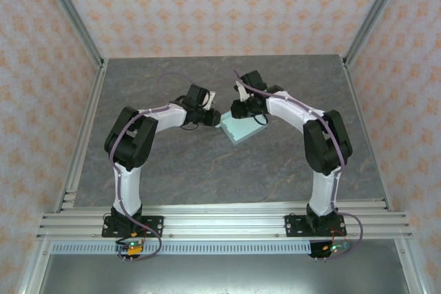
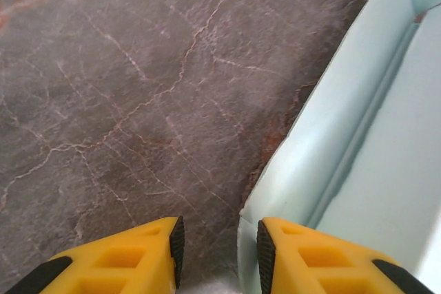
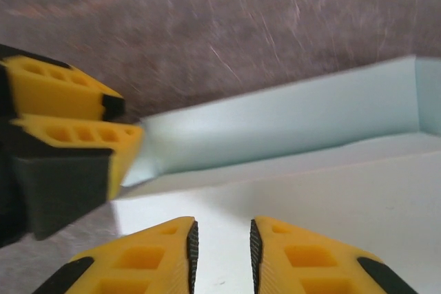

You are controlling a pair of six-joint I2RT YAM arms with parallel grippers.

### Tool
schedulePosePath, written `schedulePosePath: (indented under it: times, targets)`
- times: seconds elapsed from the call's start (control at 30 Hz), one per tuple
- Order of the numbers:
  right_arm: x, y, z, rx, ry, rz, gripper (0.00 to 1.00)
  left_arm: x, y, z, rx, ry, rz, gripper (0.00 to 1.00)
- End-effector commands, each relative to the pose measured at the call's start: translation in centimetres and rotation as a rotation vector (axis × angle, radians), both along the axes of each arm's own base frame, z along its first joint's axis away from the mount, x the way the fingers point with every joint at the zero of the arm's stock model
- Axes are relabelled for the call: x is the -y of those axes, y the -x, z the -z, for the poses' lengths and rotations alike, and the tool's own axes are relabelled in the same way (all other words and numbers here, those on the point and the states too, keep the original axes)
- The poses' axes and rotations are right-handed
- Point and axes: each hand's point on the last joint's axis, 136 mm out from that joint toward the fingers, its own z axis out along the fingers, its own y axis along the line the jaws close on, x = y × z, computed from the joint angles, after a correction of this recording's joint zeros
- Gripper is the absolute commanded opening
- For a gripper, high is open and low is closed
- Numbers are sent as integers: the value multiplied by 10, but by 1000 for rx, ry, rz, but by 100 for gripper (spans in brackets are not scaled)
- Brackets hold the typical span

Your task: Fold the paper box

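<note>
At the left claw (image 2: 217, 244), I find the yellow fingers (image 2: 131, 263) slightly parted and gripping nothing. The end edge of one upright wall (image 2: 310, 163) of the paper box (image 2: 393, 191) stands in the gap, just beside the right-hand finger. The right claw (image 3: 220, 239) is likewise open by a narrow gap, empty, and sits over the box floor; I cannot tell whether it touches. The box lies on the grey stone-patterned table (image 1: 207, 170), mid-table, between both claws.
</note>
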Motion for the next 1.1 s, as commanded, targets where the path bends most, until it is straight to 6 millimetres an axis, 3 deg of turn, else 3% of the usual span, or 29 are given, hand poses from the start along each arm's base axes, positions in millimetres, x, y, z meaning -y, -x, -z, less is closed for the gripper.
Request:
schedulePosePath:
  times: [0.0, 0.1, 0.33, 0.47, 0.57, 0.67, 0.8, 0.93, 1.07]
  targets:
    - [15, 13, 36, -75, 111, 8, 28, -6, -1, 7, -40, 5, -53, 37]
    - [20, 13, 45, -84, 137, 21, 28, -4, -1, 8, -51, 26, -65, 37]
    - [12, 11, 31, -63, 70, 38, 27, 8, 0, 7, -85, 100, -66, 35]
    - [6, 3, 7, -7, -5, 55, 32, 16, 0, 2, -99, 151, -54, 33]
    - [12, -6, -23, 83, -59, 106, 40, 17, 0, -1, -101, 157, -49, 21]
    - [29, -13, -55, 191, -82, 159, 46, 20, 2, 0, -100, 154, -13, 1]
    - [71, -21, -82, 296, -76, 255, 52, 24, 5, -10, -70, 153, 61, 0]
    - [112, -19, -90, 343, -44, 308, 55, 27, 5, -34, 23, 132, 162, 0]
    - [122, -9, -88, 355, -35, 261, 59, 27, 8, -64, 118, 103, 252, 0]
